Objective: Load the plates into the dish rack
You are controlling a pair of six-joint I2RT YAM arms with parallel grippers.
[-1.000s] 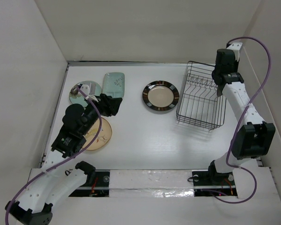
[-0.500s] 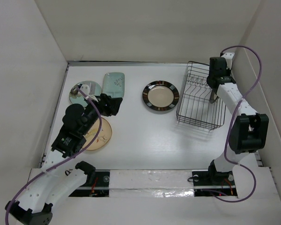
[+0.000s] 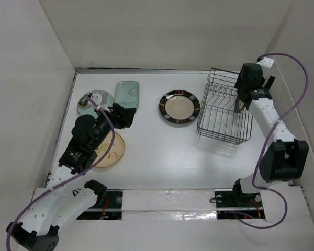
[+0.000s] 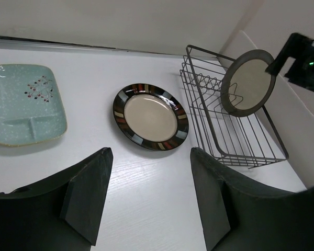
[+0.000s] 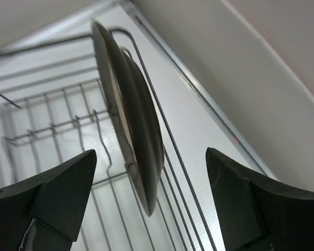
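Observation:
The black wire dish rack (image 3: pixel 223 137) stands at the right. A grey-brown-rimmed cream plate (image 4: pixel 248 82) stands on edge in its far right slots. My right gripper (image 5: pixel 150 157) hangs open just above that plate (image 5: pixel 136 141), one finger on each side, touching nothing. A black-rimmed cream plate (image 3: pixel 179 107) lies flat mid-table. The rectangular pale green plate (image 3: pixel 127 94) and the small round pale green plate (image 3: pixel 93 102) lie at the left. A tan leaf-pattern plate (image 3: pixel 111 151) is partly under my left arm. My left gripper (image 3: pixel 123 116) is open and empty above the table.
White walls close in the table on three sides. The right wall (image 3: pixel 298 104) runs close beside the rack and my right arm. A purple cable (image 3: pixel 298 78) loops over the right arm. A bare stretch of table (image 3: pixel 162 151) lies between the plates and the arm bases.
My right gripper has opened and let go of the grey-brown-rimmed plate, which now stands in the rack. The left arm has hardly moved.

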